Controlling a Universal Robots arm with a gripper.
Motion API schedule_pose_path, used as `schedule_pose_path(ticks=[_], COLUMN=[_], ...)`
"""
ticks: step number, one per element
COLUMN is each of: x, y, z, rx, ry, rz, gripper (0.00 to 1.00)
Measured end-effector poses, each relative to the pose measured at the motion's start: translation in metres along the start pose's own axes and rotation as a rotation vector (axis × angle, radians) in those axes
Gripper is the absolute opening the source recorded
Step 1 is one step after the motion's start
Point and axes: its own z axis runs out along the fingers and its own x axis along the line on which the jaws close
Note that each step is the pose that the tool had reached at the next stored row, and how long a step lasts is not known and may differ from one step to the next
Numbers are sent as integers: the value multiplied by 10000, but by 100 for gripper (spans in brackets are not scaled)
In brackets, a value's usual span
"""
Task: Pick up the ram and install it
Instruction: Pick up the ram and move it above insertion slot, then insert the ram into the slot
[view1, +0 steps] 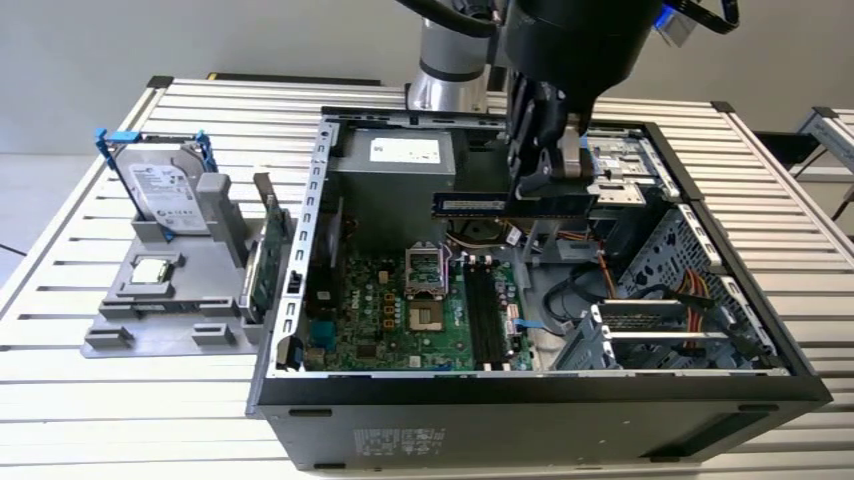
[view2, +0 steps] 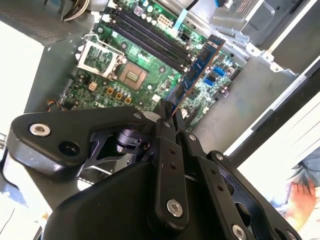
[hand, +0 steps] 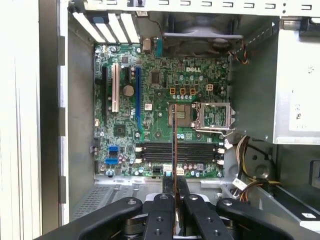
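The ram (view1: 497, 204) is a narrow dark stick with a label, hanging level above the open computer case. My gripper (view1: 550, 192) is shut on about the middle of it. In the second wrist view the ram (view2: 201, 64) sticks out from my gripper (view2: 171, 113) over the motherboard. In the first wrist view the ram (hand: 175, 145) shows edge-on as a thin line, clamped in my gripper (hand: 175, 194). It crosses the black memory slots (hand: 195, 151) roughly at right angles. Those slots (view1: 487, 318) lie on the motherboard (view1: 380, 315) well below the stick.
A grey power supply (view1: 400, 165) fills the case's back left corner. A metal drive cage (view1: 667, 320) with cables is at the exterior view's right. Outside the case, a grey fixture (view1: 127, 335) holds a hard drive (view1: 167, 190), a chip (view1: 151, 270) and an upright expansion card (view1: 274, 265).
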Motion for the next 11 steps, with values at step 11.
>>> schedule_pose_path(ticks=[11], x=[0], y=[-177], z=[-1], rx=[-16], ry=[1], rz=[-1], gripper=[0])
